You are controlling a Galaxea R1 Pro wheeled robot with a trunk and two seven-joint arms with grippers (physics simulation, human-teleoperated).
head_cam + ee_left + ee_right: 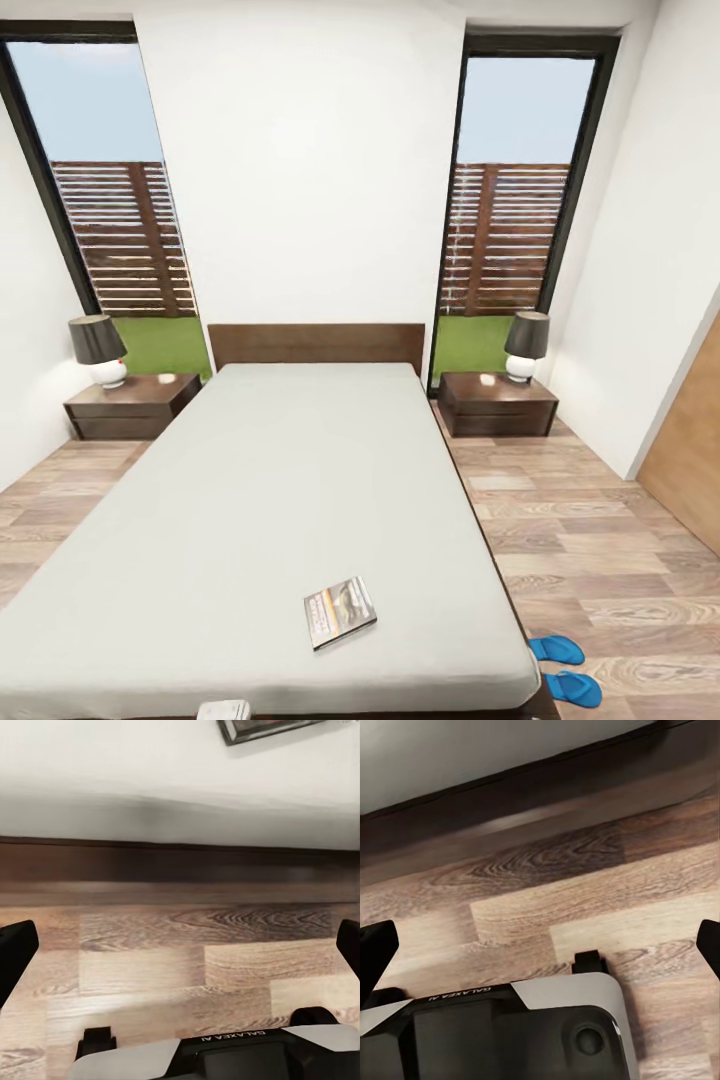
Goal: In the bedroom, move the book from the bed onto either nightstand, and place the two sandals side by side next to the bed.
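We face the large off-white bed with dark wooden frame; two dark-brown two-drawer nightstands flank its headboard, each bearing a lamp. The light-covered paperback book lies near the foot. Two blue sandals sit on the floor beside the bed. Left gripper and right gripper hang over planks, fingers spread wide, empty.

Count: one bed, one book, two sandals, two nightstands, two lamps, two windows.
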